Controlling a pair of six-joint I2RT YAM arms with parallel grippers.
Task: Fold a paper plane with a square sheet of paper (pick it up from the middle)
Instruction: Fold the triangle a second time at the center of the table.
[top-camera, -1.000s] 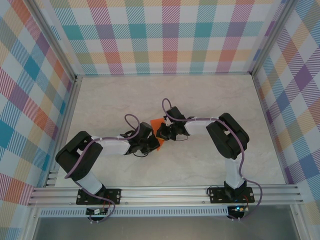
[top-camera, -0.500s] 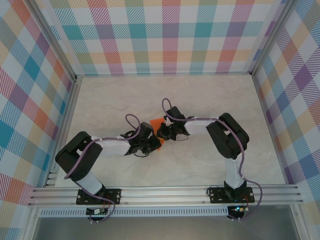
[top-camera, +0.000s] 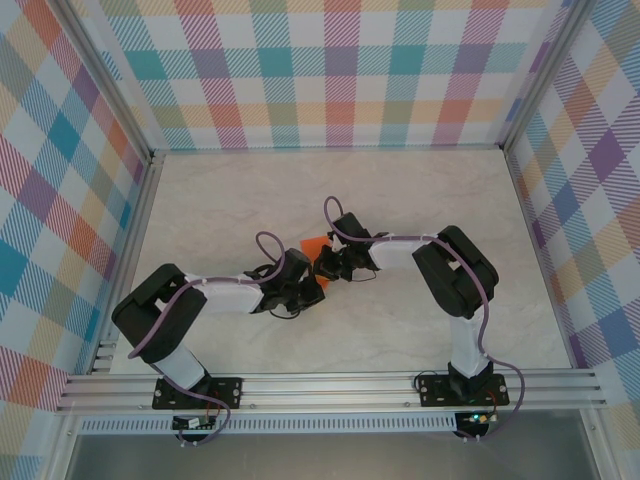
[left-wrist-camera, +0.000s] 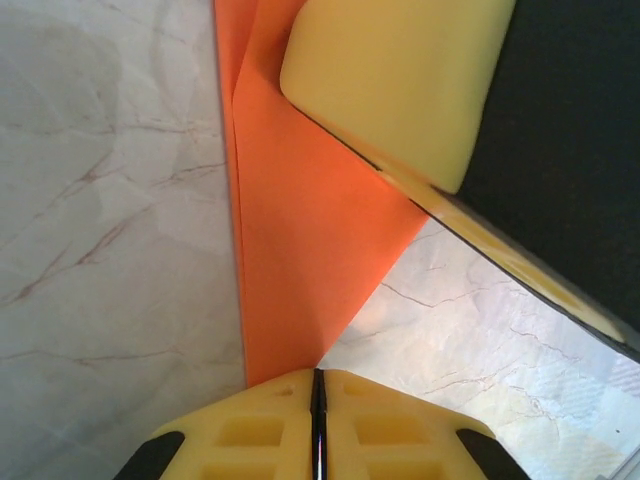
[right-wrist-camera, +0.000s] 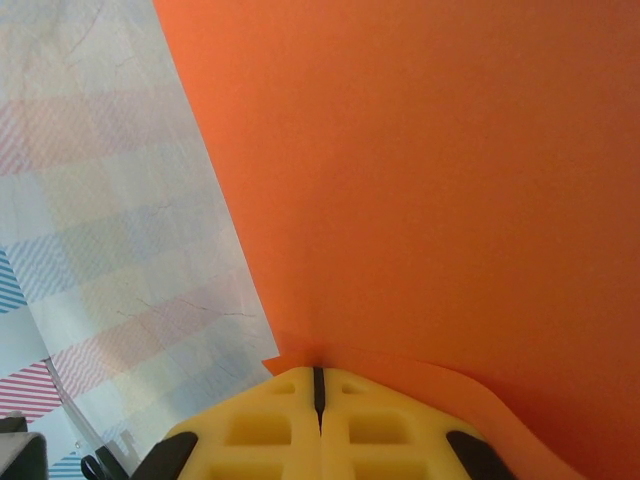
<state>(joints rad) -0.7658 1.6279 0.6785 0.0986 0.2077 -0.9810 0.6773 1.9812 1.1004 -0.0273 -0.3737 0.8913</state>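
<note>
We find the overhead view bright and even, lit softly from above, with only faint shadows beneath the arms on the pale table (top-camera: 420, 200) and no harsh glare. In the left wrist view the orange paper (left-wrist-camera: 300, 260) is crisp at centre, while the upper right goes soft. In the right wrist view the table at left looks washed, palely mirroring the checked walls (top-camera: 340, 70).

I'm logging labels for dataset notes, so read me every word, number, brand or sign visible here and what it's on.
None can be read. The orange paper is plain, the yellow finger pads are unmarked, the checked walls and marbled table bear only pattern. Any marking on the arm bases is too small to tell.
</note>
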